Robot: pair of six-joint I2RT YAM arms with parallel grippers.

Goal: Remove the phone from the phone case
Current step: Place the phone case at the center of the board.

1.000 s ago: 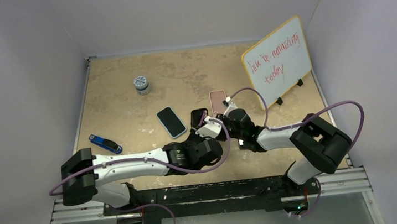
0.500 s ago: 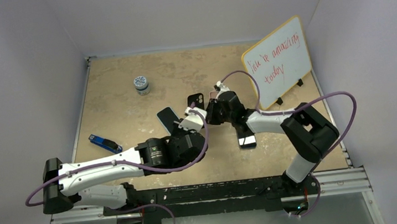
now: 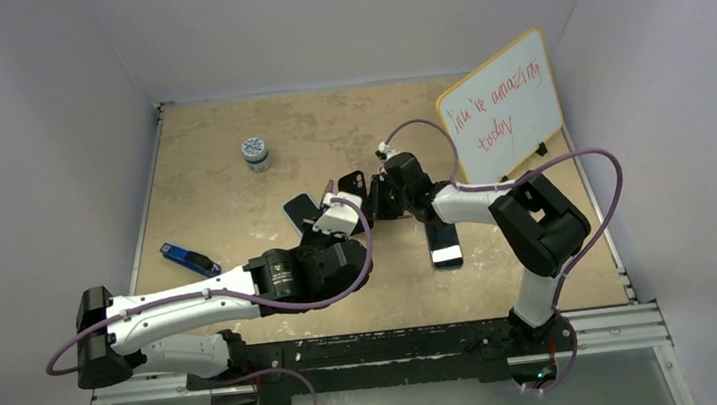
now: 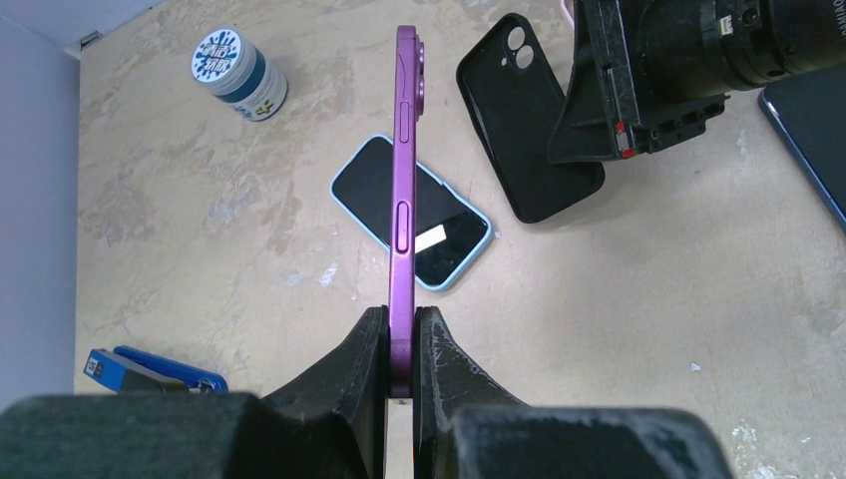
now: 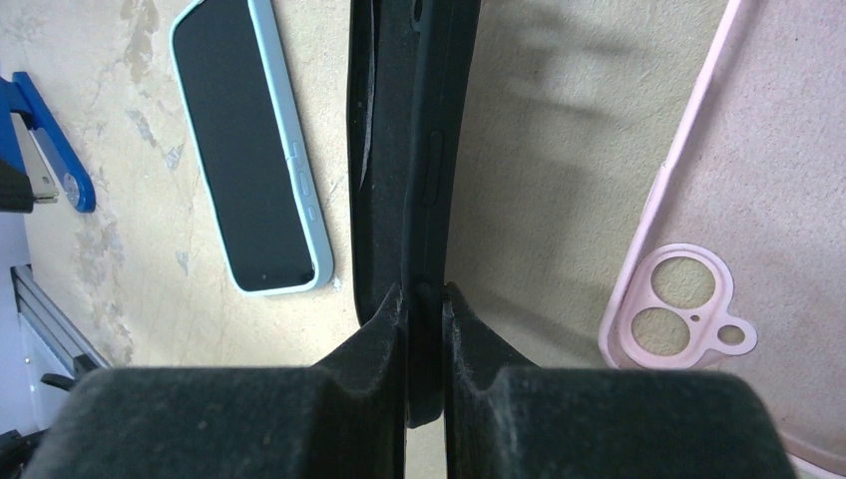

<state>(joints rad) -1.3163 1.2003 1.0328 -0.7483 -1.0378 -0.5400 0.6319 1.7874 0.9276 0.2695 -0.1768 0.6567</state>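
Observation:
My left gripper is shut on the lower edge of a bare purple phone, held edge-on above the table. My right gripper is shut on the rim of an empty black phone case. In the left wrist view the black case hangs apart from the phone, to its right, with its camera cut-out showing. In the top view the left gripper and the right gripper sit close together at mid-table, with the black case between them.
A phone in a light-blue case lies screen up below the held phone. An empty pink case lies to the right. Another dark phone, a blue stapler, a small jar and a whiteboard stand around.
Both grippers have moved away from the near edge toward mid-table. The black case has gone toward the far side with the right gripper. The dark phone on the table is now uncovered.

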